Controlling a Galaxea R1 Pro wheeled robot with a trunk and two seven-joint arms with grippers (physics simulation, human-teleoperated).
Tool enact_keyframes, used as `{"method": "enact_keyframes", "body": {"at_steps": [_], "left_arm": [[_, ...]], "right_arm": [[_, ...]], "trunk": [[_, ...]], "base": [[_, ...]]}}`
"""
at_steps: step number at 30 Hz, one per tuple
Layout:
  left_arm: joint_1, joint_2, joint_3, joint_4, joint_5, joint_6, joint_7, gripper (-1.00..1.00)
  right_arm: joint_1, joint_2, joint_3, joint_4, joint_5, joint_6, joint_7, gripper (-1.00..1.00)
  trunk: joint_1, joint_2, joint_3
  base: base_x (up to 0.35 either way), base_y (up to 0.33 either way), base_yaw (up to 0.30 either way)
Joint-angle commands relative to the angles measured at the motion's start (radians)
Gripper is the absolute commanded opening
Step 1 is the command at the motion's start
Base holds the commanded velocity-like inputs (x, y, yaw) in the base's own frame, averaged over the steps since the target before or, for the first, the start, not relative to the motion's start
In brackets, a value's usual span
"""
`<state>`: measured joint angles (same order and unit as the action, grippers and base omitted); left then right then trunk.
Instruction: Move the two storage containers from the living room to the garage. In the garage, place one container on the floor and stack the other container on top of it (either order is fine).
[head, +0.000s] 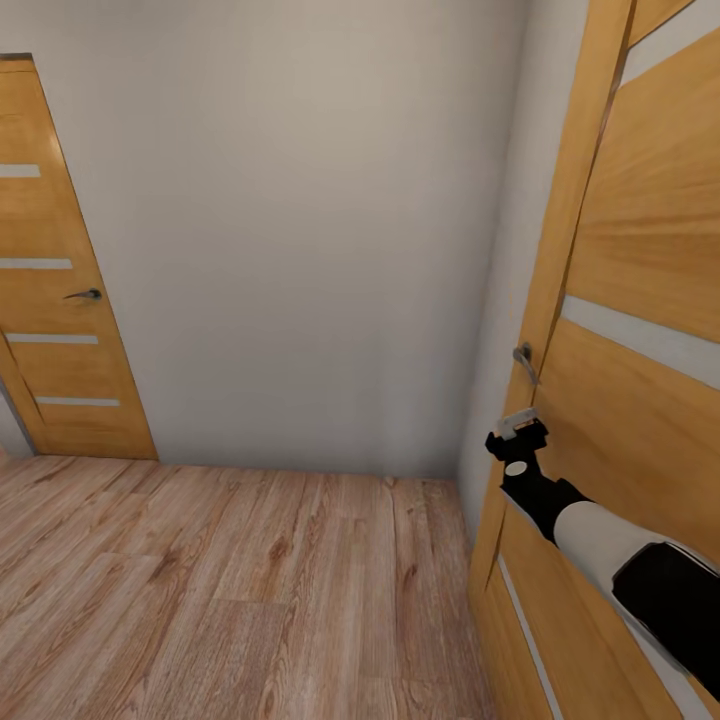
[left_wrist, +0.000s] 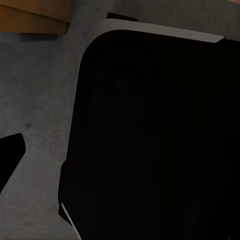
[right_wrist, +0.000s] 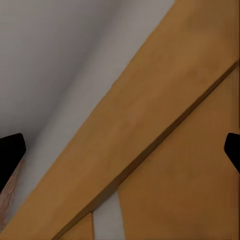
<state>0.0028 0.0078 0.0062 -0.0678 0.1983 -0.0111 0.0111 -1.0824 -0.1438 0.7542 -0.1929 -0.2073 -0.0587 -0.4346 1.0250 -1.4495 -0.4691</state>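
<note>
We're in a corner with a wood-plank floor (head: 230, 590) and a plain pale wall (head: 300, 230), and no container is in sight from any camera. From the head view, one orange-wood door (head: 60, 330) with pale stripes stands shut at nine o'clock, its dark lever handle (head: 85, 294) on the edge nearer the corner. A second striped door (head: 640, 400) fills the three o'clock side, close to the robot, with a metal handle (head: 524, 358) on its far edge.

The right arm (head: 600, 545) reaches up from five o'clock, white sleeve and black wrist, and the right hand (head: 519, 428) sits just below that metal handle, close against the door. Whether it touches the door I cannot tell. Through the right wrist camera, two dark fingertips (right_wrist: 10, 155) sit far apart at opposite edges with nothing between them: wide open, empty, facing the door's frame (right_wrist: 130, 135) and a pale stripe (right_wrist: 107, 217).

The left wrist camera shows one dark fingertip (left_wrist: 10, 152) over a speckled grey surface (left_wrist: 40, 90), with a big black rounded body (left_wrist: 160, 140) alongside; how far that left hand is open I cannot tell.
</note>
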Motion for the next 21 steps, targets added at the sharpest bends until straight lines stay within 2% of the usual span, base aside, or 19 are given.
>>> {"method": "enact_keyframes", "body": {"at_steps": [1,14,19,21], "left_arm": [[0.000,0.000,0.000,-0.002,0.006,-0.001,0.001,1.00],[0.000,0.000,0.000,-0.002,0.006,-0.001,0.001,1.00],[0.000,0.000,0.000,-0.002,0.006,-0.001,0.001,1.00],[0.000,0.000,0.000,-0.002,0.006,-0.001,0.001,1.00]], "right_arm": [[-0.001,-0.004,0.007,0.000,-0.011,-0.004,-0.002,1.00],[-0.001,-0.017,0.002,0.000,-0.011,-0.007,0.008,1.00],[-0.001,-0.014,0.001,0.000,-0.011,-0.009,0.008,1.00],[-0.001,-0.005,0.003,0.000,-0.012,-0.008,0.008,1.00]], "trunk": [[0.000,0.000,-0.001],[0.000,0.000,-0.001],[0.000,0.000,-0.001],[0.000,0.000,-0.001]], "base": [[0.000,0.000,0.000],[0.000,0.000,0.000],[0.000,0.000,0.000],[0.000,0.000,0.000]]}}
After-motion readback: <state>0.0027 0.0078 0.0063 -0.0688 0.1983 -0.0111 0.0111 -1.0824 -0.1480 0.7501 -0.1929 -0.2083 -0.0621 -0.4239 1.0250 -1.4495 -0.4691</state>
